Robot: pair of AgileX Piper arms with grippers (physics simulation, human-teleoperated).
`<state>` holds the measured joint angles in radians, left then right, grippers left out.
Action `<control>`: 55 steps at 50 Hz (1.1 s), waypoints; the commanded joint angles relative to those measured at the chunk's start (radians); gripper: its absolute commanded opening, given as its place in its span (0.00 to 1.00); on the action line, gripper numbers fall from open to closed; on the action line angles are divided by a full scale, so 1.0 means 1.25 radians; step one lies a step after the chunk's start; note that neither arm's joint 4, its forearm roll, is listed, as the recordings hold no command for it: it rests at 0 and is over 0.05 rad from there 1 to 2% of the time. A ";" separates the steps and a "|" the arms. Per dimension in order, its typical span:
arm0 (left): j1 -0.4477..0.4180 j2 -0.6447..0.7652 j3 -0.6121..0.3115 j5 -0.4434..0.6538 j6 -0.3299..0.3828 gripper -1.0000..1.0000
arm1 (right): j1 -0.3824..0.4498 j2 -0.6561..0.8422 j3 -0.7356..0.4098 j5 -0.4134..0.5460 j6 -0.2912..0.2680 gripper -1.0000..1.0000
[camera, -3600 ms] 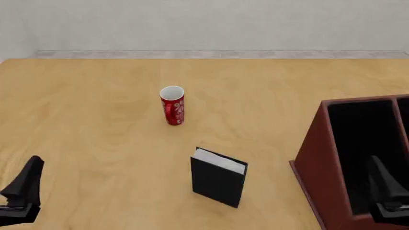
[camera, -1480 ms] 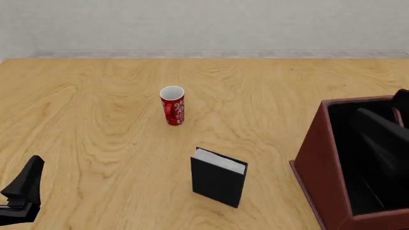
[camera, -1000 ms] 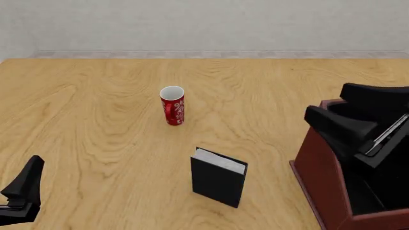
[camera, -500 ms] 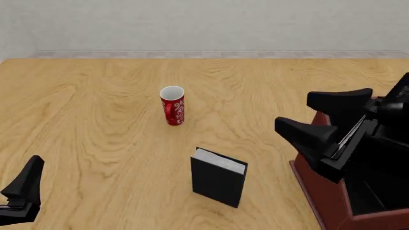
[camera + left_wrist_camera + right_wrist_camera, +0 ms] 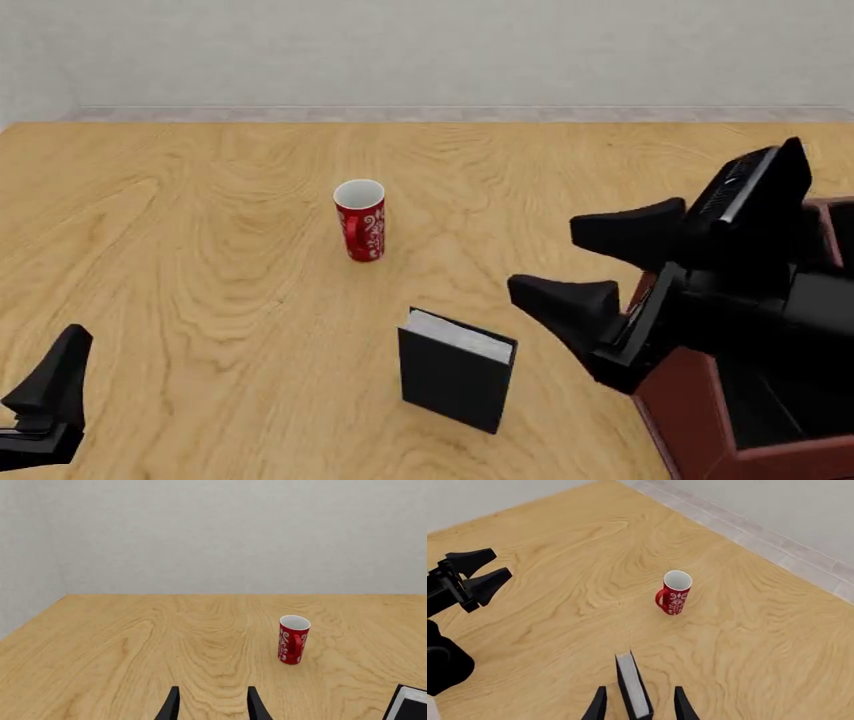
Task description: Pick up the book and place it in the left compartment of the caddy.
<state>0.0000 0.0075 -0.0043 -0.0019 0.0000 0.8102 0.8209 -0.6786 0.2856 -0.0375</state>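
Note:
The black book [image 5: 457,372] stands upright on the table with its white page edges up; it also shows as the book [image 5: 632,687] and the book [image 5: 408,705]. My right gripper [image 5: 547,258] hangs open, up and to the right of the book and not touching it. In the right wrist view the right gripper [image 5: 640,694] straddles the book's line from above. The red-brown caddy [image 5: 681,400] sits at the right, mostly behind my right arm; the black of its left compartment [image 5: 763,400] shows. My left gripper [image 5: 212,697] is open and empty at the front left.
A red cup [image 5: 360,220] with a white pattern stands upright behind the book, toward the table's middle; it is also the red cup [image 5: 675,592]. The left arm [image 5: 460,580] shows in the right wrist view. A wall runs along the table's far edge.
My right arm has risen out of the caddy area and swung left toward the book, gripper open. The left arm, book and cup have not moved.

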 commanded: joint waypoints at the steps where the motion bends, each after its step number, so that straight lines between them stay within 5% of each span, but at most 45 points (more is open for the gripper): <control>1: 0.000 0.000 0.000 0.000 0.000 1.00 | 0.035 0.042 -0.010 0.008 0.001 1.00; 55: 0.000 0.000 0.000 0.000 0.000 1.00 | 0.009 0.169 0.032 0.027 -0.050 1.00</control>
<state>0.0000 0.0075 -0.0043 -0.0019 0.0000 0.8237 1.0011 -0.6402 0.3240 -0.0954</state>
